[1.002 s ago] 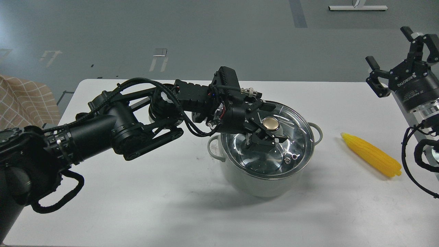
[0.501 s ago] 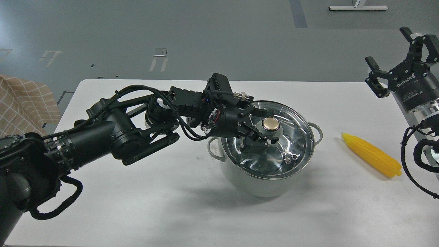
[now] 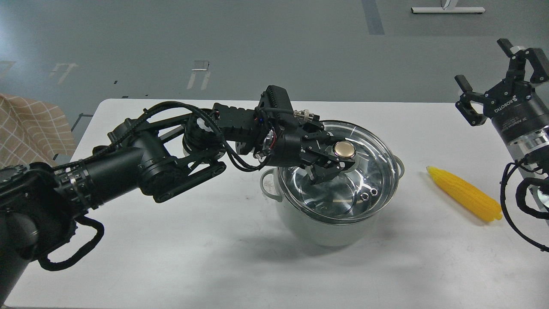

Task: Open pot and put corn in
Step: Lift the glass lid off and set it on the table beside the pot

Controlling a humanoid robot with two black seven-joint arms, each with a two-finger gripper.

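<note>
Pot mid-table, glass lid tilted over its rim, brass knob pinched by left gripper. Corn flat on table right of pot, well apart. Right gripper raised at far right, fingers spread, empty.

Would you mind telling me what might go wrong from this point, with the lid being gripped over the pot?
1. The left tool grips only the small brass knob of the glass lid; the lid already looks tilted, so it might slip or swing.
2. If dropped, the lid could strike the pot rim or the table.
3. Moving the lid rightward risks knocking the corn or meeting the right tool.
</note>
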